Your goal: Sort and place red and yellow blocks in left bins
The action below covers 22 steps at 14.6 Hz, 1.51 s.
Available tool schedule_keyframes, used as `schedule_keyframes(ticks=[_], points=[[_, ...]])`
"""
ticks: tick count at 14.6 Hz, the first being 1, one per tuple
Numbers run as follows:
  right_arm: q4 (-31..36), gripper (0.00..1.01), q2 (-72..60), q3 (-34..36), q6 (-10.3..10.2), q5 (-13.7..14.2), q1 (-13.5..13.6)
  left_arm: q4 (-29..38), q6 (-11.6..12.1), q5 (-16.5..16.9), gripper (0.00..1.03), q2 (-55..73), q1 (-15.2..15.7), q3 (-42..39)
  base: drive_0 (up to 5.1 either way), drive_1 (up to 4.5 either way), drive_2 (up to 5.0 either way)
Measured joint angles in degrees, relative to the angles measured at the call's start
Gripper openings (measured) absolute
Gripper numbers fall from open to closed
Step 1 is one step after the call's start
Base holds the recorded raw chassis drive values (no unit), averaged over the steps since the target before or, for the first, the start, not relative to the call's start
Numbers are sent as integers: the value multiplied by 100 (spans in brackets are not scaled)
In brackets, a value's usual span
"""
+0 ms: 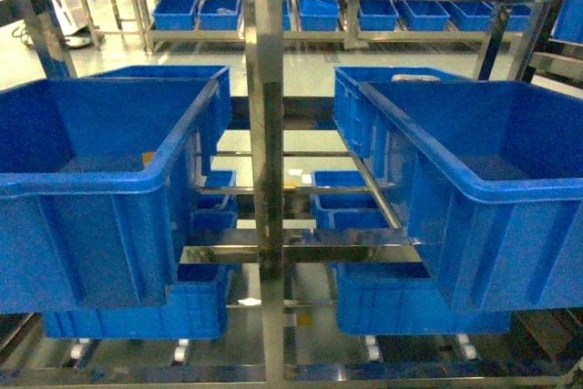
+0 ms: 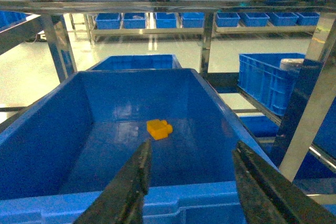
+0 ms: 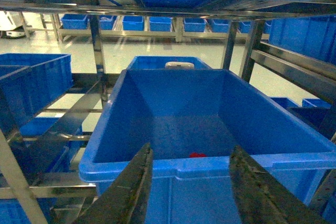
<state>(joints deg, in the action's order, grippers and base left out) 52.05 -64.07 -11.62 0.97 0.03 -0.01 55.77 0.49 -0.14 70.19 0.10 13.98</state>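
Two large blue crates sat side by side on a steel rack (image 1: pixel 264 134), split by its central upright, as the robot's two arms hung above them. In the left crate (image 2: pixel 47 145) an orange-yellow block (image 2: pixel 159 128) lay alone on the floor of the bin, near the middle and toward the far wall, its studs pointing right. The left hand (image 2: pixel 191 182) hovered over the near rim of that crate, its two dark fingers (image 2: pixel 131 182) about half open and holding nothing; the yellow block showed in the gap between them, well below.

In the right crate (image 3: pixel 110 129) a small red block (image 3: pixel 197 155) lay on the bin floor close behind the near wall, only its top edge showing over the rim. The right hand (image 3: pixel 191 182) hung over that rim in the same half-open posture, fingers (image 3: pixel 131 187) parted and empty, clear of the red block.

From the head camera both crates filled the foreground, their floors mostly hidden by their walls, and neither hand was in sight. More blue bins (image 1: pixel 196 14) stood on lower shelves of the rack and in a long row on racks across the pale floor (image 1: pixel 310 66) beyond. A white object (image 3: pixel 179 65) rested in the bin behind the right crate; what it was could not be made out.
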Motion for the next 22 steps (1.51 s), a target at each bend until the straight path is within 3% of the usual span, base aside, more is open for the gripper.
schedule_keyframes(ticks=[3,5,6,7,8,22], points=[[-278,14,597,358,-11,-4,0,-219,-13,9,14,-588,0,-424,0,0,0],[-468,2,951,525,-17,-4,0,-407,-24,7,2,-994,0,-636,0,0,0],[-597,2,1296,667,-20,-2,0,-17,-28,7,2,-1093,0,-876,0,0,0],[-920,2,1821,1071,-22,-4,0,-826,-28,7,2,-1971,-7,-1198,0,0,0],[-1687,2,2769,1075,-22,-4,0,-1622,-28,9,2,-2879,-7,-1314,0,0,0],[-3932,2,5149,1080,-22,-4,0,-4116,-28,9,2,-5569,-7,-1316,0,0,0]])
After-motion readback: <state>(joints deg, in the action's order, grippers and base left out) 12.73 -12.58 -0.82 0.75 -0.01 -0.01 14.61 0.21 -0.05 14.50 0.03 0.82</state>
